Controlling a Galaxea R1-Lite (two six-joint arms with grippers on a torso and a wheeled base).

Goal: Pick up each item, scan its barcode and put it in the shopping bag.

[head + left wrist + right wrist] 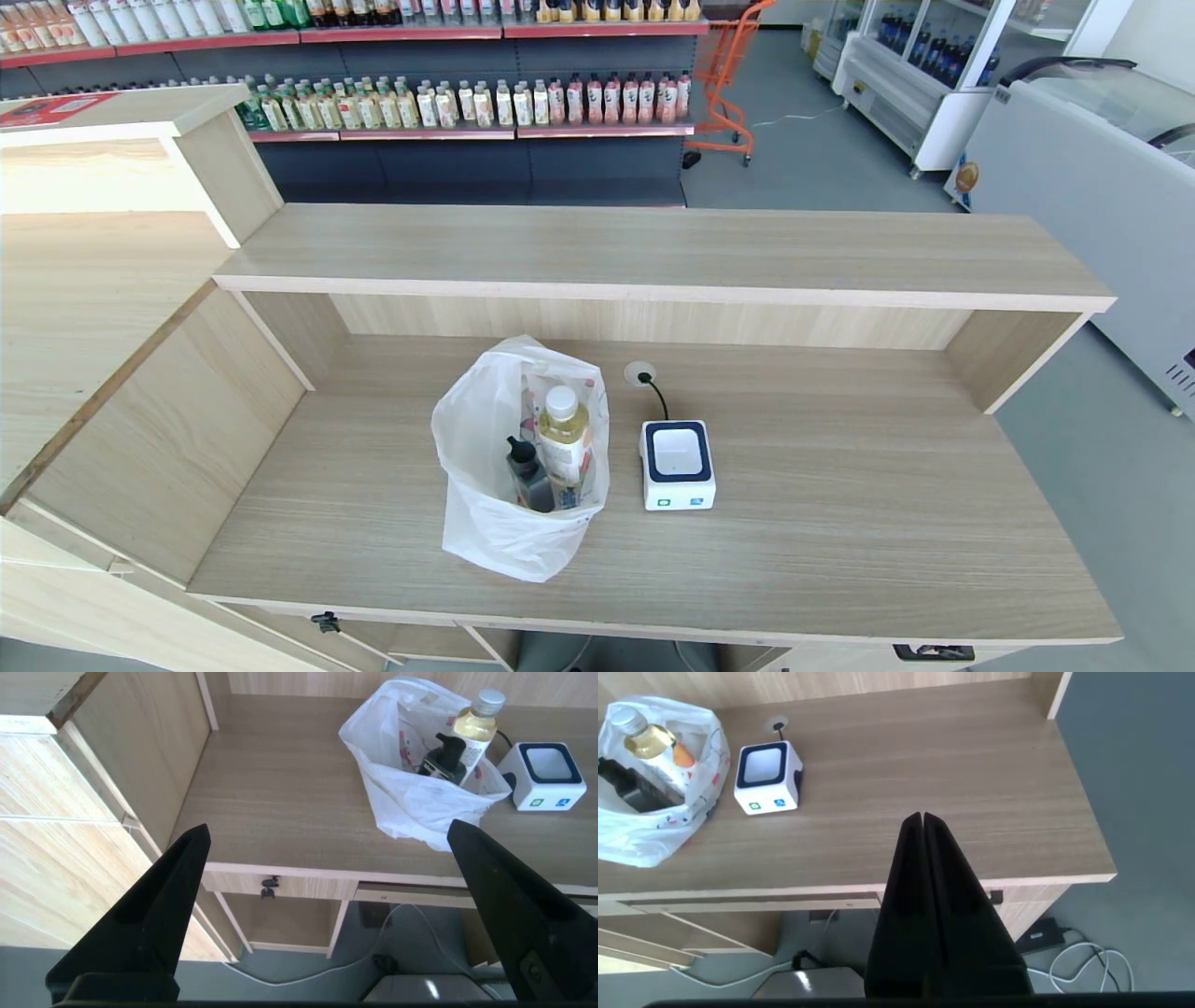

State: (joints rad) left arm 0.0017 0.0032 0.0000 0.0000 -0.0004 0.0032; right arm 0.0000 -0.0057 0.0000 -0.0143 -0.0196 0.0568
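A white plastic shopping bag (495, 523) stands open on the wooden counter (840, 504), left of centre. Inside it I see a bottle of yellow drink with a white cap (563, 431), a dark bottle (528, 471) and a printed packet behind them. The white barcode scanner (678, 464) with a dark-rimmed window sits just right of the bag, its cable running back to a hole in the counter. My left gripper (327, 868) hangs open higher than the counter's front edge, off the bag (411, 803). My right gripper (922, 821) is shut and empty at the front edge, off the scanner (767, 777).
A raised shelf (653, 252) runs along the back of the counter, with side walls at left and right. Behind it stand store shelves of bottles (467, 103) and an orange cart (728, 75). A chest freezer (1092, 177) stands at the right.
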